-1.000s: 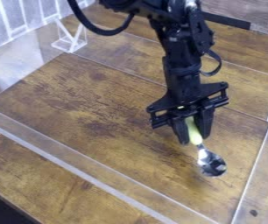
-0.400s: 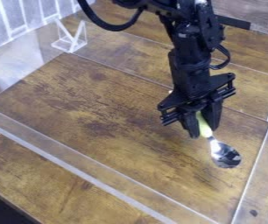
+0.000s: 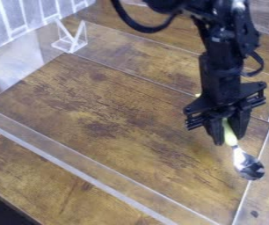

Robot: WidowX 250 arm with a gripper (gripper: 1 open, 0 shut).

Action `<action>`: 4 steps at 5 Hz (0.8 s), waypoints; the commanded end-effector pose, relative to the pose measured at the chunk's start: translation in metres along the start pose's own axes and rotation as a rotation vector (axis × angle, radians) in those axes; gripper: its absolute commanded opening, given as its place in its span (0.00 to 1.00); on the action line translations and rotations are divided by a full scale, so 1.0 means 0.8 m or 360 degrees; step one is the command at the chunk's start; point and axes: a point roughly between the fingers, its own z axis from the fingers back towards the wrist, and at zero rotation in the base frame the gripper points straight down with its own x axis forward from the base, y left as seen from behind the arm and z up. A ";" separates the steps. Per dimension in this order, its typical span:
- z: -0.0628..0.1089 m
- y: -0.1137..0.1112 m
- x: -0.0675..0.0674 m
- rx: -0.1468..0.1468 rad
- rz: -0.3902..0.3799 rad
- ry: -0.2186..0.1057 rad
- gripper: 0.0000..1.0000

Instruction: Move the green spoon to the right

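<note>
Worktop (image 3: 96,114) of brown wood, bordered by a clear strip along its near edge; toward its right edge, black jaws (image 3: 228,130) are closed on the handle of the green spoon (image 3: 231,138), whose silver bowl points toward the near right corner.

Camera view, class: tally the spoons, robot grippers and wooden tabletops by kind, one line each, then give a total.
Spoon: 1
Robot gripper: 1
Wooden tabletop: 1
Total: 3
</note>
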 end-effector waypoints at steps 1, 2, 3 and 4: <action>0.011 -0.028 -0.003 -0.0046 -0.0042 -0.0133 0.00; 0.005 -0.031 0.002 0.0007 -0.0113 -0.0170 0.00; 0.004 -0.029 0.007 0.0055 -0.0128 -0.0173 0.00; -0.011 -0.013 0.007 0.0092 -0.0177 -0.0154 0.00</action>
